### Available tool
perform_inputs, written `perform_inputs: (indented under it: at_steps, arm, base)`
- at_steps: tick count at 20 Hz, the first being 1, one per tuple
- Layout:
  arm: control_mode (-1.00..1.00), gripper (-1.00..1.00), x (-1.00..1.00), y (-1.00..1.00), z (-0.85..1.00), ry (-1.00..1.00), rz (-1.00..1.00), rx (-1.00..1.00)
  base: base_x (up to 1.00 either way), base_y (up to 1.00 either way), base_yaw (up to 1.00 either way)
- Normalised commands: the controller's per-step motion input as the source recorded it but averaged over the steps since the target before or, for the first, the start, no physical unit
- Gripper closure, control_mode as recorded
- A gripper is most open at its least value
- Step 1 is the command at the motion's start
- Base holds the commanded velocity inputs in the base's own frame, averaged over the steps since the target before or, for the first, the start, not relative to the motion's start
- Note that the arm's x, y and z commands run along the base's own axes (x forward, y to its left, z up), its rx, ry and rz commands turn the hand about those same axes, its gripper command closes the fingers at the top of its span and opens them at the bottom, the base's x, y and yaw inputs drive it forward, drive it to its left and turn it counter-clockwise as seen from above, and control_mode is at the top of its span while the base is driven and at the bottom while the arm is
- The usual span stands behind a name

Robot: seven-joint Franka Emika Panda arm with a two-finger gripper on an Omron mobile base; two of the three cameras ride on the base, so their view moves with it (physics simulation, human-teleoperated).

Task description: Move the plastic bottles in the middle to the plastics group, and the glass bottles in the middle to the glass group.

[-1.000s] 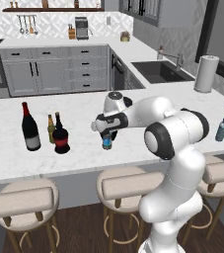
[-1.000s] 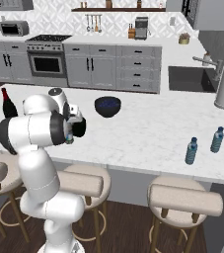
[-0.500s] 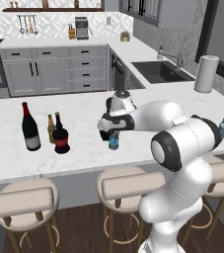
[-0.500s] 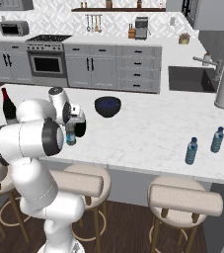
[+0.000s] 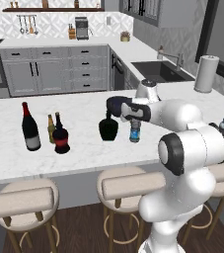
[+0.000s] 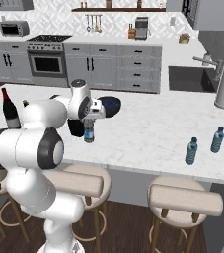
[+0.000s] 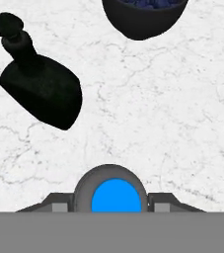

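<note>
The white arm [image 5: 182,123] reaches out level over the marble surface [image 5: 84,113], elbow bent, wrist pointing straight down. Its tool [image 5: 134,120] is closed on the wide body of the small water bottle [image 5: 135,131], below the neck and blue cap [image 7: 116,196]; in the hand view the cap sits squarely between the two fingertips [image 7: 59,203]. The bottle hangs upright near the middle of the surface, its base at or just above the marble; I cannot tell which.

The bottle is probably light and thin-walled, so the body could dent and slip under a hard squeeze. The stiff neck below the cap looks like the sound place to hold, and the cap's rim would give a stop against sliding.

At 9 o'clock from it, just beside, stands the squat black bottle [image 5: 108,127]: likely heavy, hard, breakable, best taken by the narrow neck. The two blue bottles [image 6: 191,150] wait well apart at 3 o'clock.
</note>
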Motion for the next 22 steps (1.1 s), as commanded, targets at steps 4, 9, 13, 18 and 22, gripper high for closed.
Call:
perform_inputs:
  at_steps: [4,9,13,18,22]
  arm:
    - [-1.0,1.0,0.0,-1.0,0.09,0.03,0.05,-0.06]
    - [-1.0,1.0,0.0,-1.0,0.0,0.03,0.04,-0.07]
    - [-1.0,1.0,-0.03,-1.0,0.0,0.05,0.01,-0.04]
    - [-1.0,1.0,-0.02,-1.0,0.0,0.04,0.0,-0.04]
    - [-1.0,1.0,0.0,-1.0,0.05,0.1,0.01,-0.04]
  base:
    - [0.0,0.0,0.0]
    - [0.0,0.0,0.0]
    - [0.0,0.0,0.0]
    - [0.0,0.0,0.0]
    - [0.0,0.0,0.0]
